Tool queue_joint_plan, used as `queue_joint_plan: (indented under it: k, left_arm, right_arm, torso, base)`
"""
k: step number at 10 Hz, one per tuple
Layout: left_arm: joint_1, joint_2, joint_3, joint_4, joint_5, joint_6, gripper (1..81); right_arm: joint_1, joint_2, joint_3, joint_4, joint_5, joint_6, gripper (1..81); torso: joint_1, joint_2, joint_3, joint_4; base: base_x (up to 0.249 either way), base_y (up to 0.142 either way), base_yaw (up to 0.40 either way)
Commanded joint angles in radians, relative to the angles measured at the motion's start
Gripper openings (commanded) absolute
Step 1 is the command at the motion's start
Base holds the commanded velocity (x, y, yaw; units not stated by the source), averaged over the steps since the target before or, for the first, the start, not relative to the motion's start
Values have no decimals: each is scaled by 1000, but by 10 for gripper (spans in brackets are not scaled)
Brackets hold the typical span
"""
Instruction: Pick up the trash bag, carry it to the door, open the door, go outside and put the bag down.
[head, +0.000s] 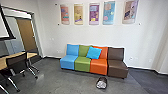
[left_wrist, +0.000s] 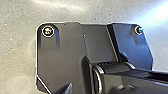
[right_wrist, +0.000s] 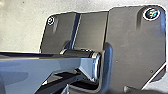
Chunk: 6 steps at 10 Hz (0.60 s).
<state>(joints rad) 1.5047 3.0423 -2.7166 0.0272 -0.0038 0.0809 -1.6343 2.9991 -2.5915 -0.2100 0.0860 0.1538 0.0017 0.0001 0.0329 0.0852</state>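
Facing likely trash bag (head: 101, 84) on floor (head: 62, 83), well ahead of left pincer and right pincer, lying between them and sofa (head: 98, 65). Judging it slightly toward right pincer's side, so reckoning that one nearer. Reading long axis as running roughly away from both. Not managing to tell either's state: wide, narrow or loaded.

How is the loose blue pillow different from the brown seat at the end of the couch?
The pillow is bright blue, while the brown seat is dark. The pillow is much smaller than the brown seat. The pillow leans at a tilt against the green and orange backrests; the brown seat stands upright on the floor. Both are one plain colour.
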Motion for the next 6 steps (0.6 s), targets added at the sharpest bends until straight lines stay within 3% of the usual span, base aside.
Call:
queue_joint_plan:
  k: [1, 6]
  left_arm:
    - [-56, 6, 6, 11, 51, 5, 811]
    - [-56, 7, 6, 13, 54, 4, 811]
  right_arm:
    - [35, 7, 10, -19, -52, -13, 811]
    - [40, 7, 10, -19, -57, -13, 811]
  torso:
    - [0, 0, 0, 0]
    - [-1, 0, 0, 0]
  base:
    - [167, 0, 0]
    - [168, 0, 0]
